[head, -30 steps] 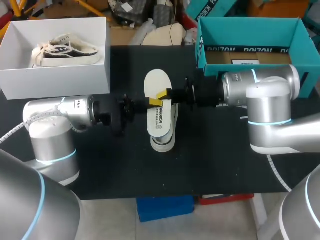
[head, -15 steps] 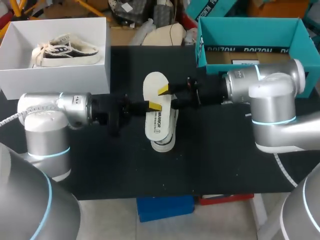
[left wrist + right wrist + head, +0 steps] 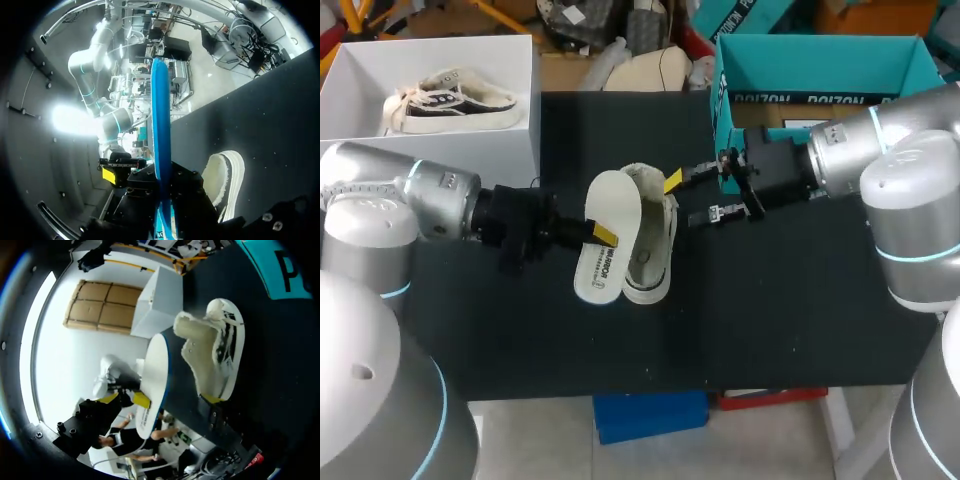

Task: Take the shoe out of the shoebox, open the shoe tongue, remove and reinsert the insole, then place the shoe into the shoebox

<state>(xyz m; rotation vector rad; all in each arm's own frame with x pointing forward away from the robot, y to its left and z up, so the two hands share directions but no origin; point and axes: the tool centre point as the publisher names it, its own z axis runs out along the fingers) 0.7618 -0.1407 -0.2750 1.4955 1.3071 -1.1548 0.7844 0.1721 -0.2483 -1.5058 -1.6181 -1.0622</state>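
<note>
White flat insole (image 3: 612, 200) clenched in left pincer (image 3: 604, 236), just beside white low-top shoe (image 3: 650, 245) on black tabletop (image 3: 770, 300), right pincer (image 3: 682, 200) released, fingers spread near shoe.

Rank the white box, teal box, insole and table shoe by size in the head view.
1. White box and teal box: alike, teal partly behind the right arm.
2. Table shoe and insole: nearly alike, the insole overlapping it.
</note>
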